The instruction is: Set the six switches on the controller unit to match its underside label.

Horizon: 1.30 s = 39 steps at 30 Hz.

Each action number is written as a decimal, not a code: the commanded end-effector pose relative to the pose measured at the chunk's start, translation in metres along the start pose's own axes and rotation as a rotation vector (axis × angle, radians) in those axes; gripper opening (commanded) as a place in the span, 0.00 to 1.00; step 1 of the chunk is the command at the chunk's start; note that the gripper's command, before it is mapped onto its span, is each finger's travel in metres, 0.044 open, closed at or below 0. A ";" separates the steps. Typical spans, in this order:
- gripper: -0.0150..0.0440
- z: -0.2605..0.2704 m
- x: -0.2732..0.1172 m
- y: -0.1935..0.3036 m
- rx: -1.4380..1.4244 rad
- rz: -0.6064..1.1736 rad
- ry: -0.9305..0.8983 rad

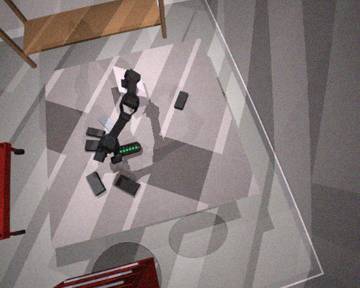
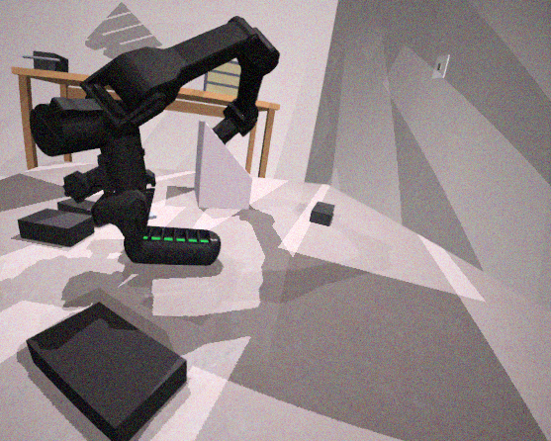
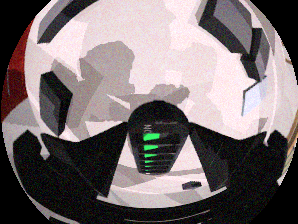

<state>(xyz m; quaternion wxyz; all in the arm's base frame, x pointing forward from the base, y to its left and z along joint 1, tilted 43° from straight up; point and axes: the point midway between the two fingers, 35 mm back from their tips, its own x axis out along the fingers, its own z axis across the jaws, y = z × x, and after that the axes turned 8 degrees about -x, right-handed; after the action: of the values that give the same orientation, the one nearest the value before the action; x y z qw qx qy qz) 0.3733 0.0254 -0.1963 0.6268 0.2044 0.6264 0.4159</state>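
Observation:
The dark grey controller unit (image 1: 130, 151) (image 2: 179, 252) (image 3: 156, 114) sits flat on its base on the bench, its row of six switches facing up. Green ends show in a line along one long side; which ends are pressed down is too small to tell. The "ON" print shows in the wrist view. My gripper (image 3: 158, 125) points down over one end of the unit, with a fingertip against each long side, shut on it. In the exterior view the near finger covers that end. The underside label is hidden.
Dark box modules lie around: two (image 1: 95, 132) (image 1: 92, 146) left of the gripper, two (image 1: 95, 183) (image 1: 127, 185) in front, one small box (image 1: 181, 100) (image 2: 322, 214) farther right. A pale blue card (image 1: 106, 123) (image 3: 254, 100) lies near the arm. A pale upright panel (image 2: 224, 173) stands behind.

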 end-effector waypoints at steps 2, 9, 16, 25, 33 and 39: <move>0.82 0.001 -0.004 0.003 0.002 -0.009 0.001; 0.82 0.001 -0.006 0.005 0.002 -0.022 0.003; 0.82 0.002 -0.011 0.008 0.002 -0.030 0.004; 0.82 0.002 -0.017 0.013 0.003 -0.049 0.007; 0.82 0.003 -0.021 0.018 0.003 -0.066 0.009; 0.82 0.004 -0.025 0.021 0.003 -0.078 0.011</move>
<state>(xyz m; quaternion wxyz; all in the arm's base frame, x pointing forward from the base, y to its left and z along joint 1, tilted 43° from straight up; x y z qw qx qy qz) 0.3734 0.0196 -0.1678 0.6370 0.1793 0.6375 0.3944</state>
